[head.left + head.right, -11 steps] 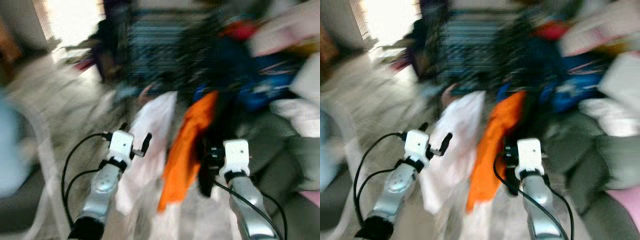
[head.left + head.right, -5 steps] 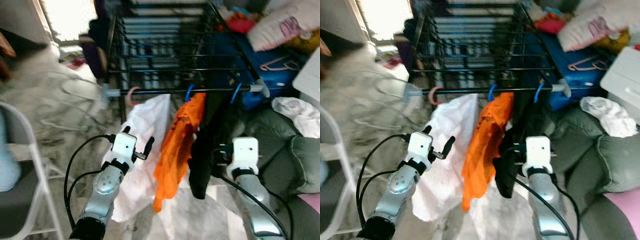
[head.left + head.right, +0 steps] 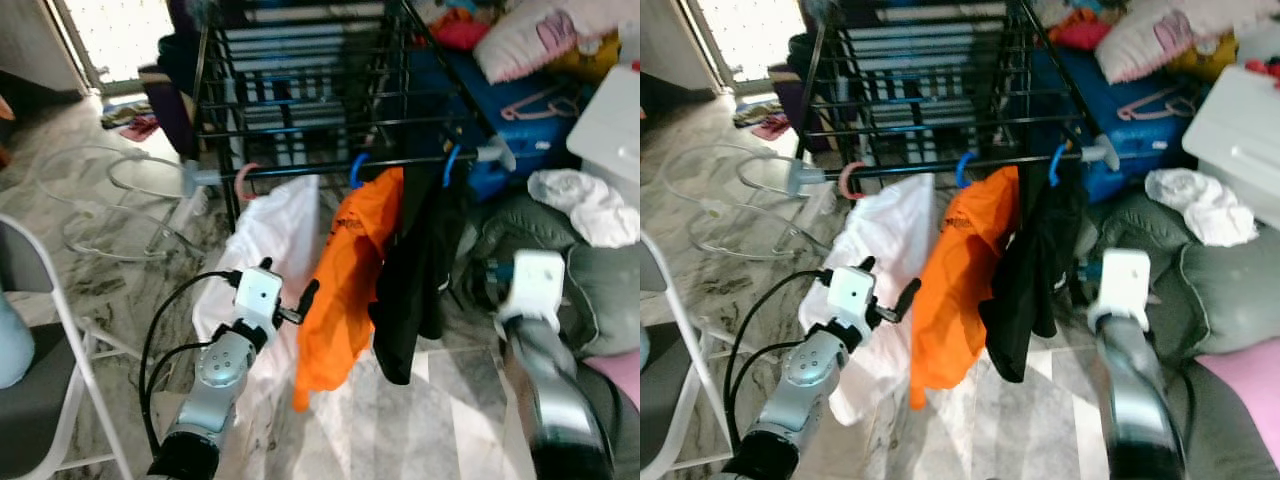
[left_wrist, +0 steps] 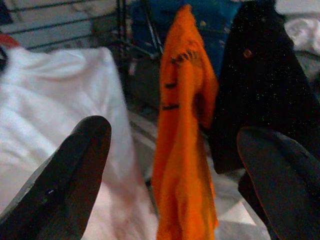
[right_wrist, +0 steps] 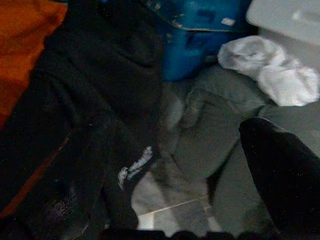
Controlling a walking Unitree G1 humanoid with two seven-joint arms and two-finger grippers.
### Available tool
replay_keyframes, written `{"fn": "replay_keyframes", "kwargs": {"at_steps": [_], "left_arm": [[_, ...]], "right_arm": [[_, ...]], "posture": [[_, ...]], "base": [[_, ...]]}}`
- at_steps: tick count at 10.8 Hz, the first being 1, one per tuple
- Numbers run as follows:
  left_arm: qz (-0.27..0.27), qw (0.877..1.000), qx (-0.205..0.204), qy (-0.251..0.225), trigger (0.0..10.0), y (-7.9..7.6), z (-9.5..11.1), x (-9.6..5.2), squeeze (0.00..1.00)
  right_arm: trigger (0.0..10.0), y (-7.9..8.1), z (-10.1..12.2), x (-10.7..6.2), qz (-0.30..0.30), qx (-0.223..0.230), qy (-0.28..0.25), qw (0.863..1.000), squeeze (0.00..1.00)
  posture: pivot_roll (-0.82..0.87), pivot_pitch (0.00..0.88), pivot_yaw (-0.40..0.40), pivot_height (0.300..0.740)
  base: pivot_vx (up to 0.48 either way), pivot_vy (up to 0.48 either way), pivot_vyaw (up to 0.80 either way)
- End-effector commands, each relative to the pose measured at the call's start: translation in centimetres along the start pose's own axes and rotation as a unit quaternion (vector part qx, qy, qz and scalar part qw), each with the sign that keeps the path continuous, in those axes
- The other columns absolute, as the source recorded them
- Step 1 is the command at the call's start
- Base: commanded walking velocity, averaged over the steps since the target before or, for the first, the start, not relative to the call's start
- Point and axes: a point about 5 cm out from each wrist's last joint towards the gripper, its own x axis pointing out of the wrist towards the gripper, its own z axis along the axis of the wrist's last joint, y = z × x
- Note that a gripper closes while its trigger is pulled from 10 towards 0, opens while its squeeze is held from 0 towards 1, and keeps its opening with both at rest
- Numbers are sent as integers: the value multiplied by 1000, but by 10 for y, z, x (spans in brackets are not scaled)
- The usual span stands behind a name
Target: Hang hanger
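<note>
1. The left gripper (image 4: 170, 165) has its fingers (image 4: 75, 170) spread wide and empty, held in front of the white garment (image 3: 262, 240) and pointed at the orange garment (image 4: 182, 130).
2. The right gripper (image 5: 175, 165) is likewise parted with nothing between its fingers (image 5: 285, 170); it faces the black garment (image 3: 415, 270) and the grey cushion (image 3: 590, 280) beyond it.
3. The task's thing, the blue hanger (image 3: 452, 163), is hooked over the front rail of the black drying rack (image 3: 300, 90) with the black garment on it. A second blue hanger (image 3: 357, 170) carries the orange garment and a pink hanger (image 3: 245, 180) the white one.
4. Judged from this, the hanging step looks done and both arms are clear of the clothes. The next move probably calls for checking that the hook sits fully over the rail, or fetching another piece.
5. The grey cushions carry white cloth; the rack stands on a marble-patterned floor (image 3: 440, 420).
6. Around it are a white folding chair (image 3: 60, 330), a pillow (image 3: 540, 40), a blue bag (image 3: 520, 110), a white box (image 3: 1240, 130), crumpled white cloth (image 3: 585, 205) and a bright doorway (image 3: 120, 35).
</note>
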Motion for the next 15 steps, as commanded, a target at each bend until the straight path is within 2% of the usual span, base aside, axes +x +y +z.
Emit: {"fn": "replay_keyframes", "kwargs": {"at_steps": [1,4,5,7,9,10,11,12,14,15], "left_arm": [[-8,1000,1,-1,10000,1,3,2,0],[0,1000,1,-1,10000,4,5,2,0],[-1,1000,0,0,10000,4,4,1,0],[1,1000,0,2,10000,5,3,0,0],[6,1000,-3,4,10000,6,3,0,0],[6,1000,-3,5,10000,5,3,0,0],[5,1000,-4,6,10000,5,2,0,0],[5,1000,-5,7,10000,5,2,1,0],[3,1000,-7,6,10000,3,3,4,0],[0,1000,-9,6,10000,1,3,5,0]], "right_arm": [[10000,3,0,4,8,8,5,1000,0],[10000,28,20,17,77,9,-23,997,0],[10000,39,17,21,107,2,-8,994,0],[10000,43,2,27,109,20,51,993,0],[10000,48,-19,23,139,30,107,984,0],[10000,45,-26,22,135,31,120,983,0],[10000,29,-32,23,100,15,122,987,0],[10000,22,-30,24,88,14,113,990,0],[10000,5,-23,24,62,-29,85,994,0],[10000,-6,-20,25,41,-67,78,994,0]], "posture": [[-278,108,38,740],[-259,125,36,740],[-253,125,37,740],[-243,123,34,740],[-232,115,37,740],[-231,112,39,740],[-236,108,43,740],[-241,108,46,740],[-251,105,49,740],[-265,105,50,740]], "base": [[0,0,0],[0,0,0],[0,0,0],[0,0,0],[0,0,0],[0,0,0],[0,0,0],[0,0,0],[0,0,0],[0,0,0]]}}
